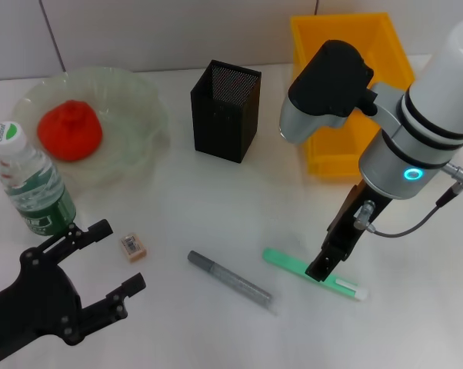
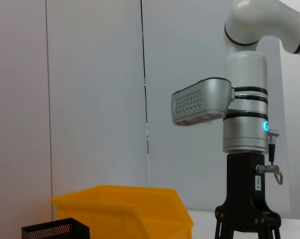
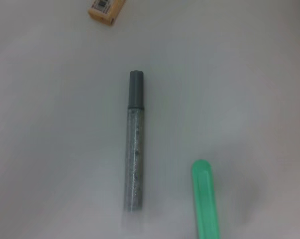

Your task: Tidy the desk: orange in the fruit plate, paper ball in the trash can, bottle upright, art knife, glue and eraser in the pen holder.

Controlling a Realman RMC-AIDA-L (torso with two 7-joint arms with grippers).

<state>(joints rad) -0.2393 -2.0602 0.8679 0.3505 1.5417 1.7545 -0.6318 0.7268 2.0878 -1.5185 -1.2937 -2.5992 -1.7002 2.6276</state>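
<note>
Right gripper (image 1: pixel 324 269) lower right of the head view, tips down on the middle of the green knife (image 1: pixel 312 274); open. Left gripper (image 1: pixel 108 265) lower left, spread wide, holding nothing, just beside the eraser (image 1: pixel 132 246). Grey glue (image 1: pixel 230 280) at bottom centre, between eraser and knife. Bottle (image 1: pixel 30 181) upright at left. Orange (image 1: pixel 70 131) in the plate (image 1: pixel 135 104), upper left. Holder (image 1: pixel 225 110) top centre, bin (image 1: pixel 347 46) upper right.
</note>
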